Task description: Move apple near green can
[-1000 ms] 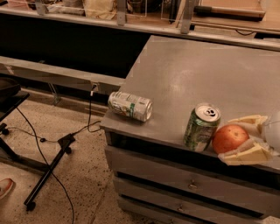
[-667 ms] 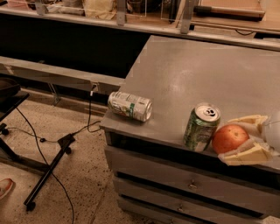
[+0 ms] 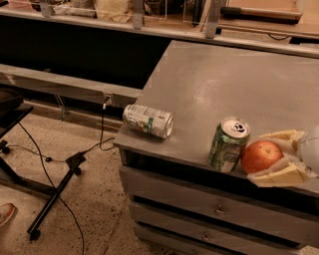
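Note:
The apple (image 3: 262, 156), round and orange-red, sits on the grey cabinet top (image 3: 224, 84) at its front right edge. The green can (image 3: 228, 144) stands upright just left of the apple, almost touching it, at the front edge. My gripper (image 3: 269, 155) comes in from the right; its pale fingers (image 3: 279, 175) lie on either side of the apple, one behind it and one in front, opening.
A mostly white can (image 3: 148, 120) with green marks lies on its side at the cabinet's front left corner. Drawers (image 3: 219, 211) are below. A black stand and cables (image 3: 55, 194) lie on the speckled floor to the left. A shelf with clutter (image 3: 149, 10) runs along the back.

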Motion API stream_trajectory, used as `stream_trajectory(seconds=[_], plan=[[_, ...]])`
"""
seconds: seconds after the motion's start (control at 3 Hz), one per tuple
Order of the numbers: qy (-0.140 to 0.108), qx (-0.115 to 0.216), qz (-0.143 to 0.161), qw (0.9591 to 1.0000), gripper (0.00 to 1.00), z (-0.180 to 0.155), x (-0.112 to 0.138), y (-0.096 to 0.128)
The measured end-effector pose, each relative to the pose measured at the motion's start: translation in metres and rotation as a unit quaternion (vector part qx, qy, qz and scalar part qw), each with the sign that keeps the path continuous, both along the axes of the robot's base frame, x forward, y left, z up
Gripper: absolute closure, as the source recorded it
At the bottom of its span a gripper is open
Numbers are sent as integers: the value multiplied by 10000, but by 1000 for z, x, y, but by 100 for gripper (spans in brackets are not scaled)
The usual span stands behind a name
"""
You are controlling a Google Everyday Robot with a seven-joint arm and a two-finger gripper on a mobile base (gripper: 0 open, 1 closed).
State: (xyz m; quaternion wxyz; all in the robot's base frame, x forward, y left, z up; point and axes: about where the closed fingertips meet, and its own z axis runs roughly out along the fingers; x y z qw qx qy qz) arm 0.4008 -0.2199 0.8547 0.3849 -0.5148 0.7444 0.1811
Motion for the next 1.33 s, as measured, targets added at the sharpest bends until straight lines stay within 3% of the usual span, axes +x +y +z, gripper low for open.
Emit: stream_trajectory(seconds=[0.33,0.67,1.33], plan=[[138,225,-30,9996,12,4,22,-1],[145,278,-22,9995,0,8,30,2],[77,455,213,9987,0,16,27,-8]])
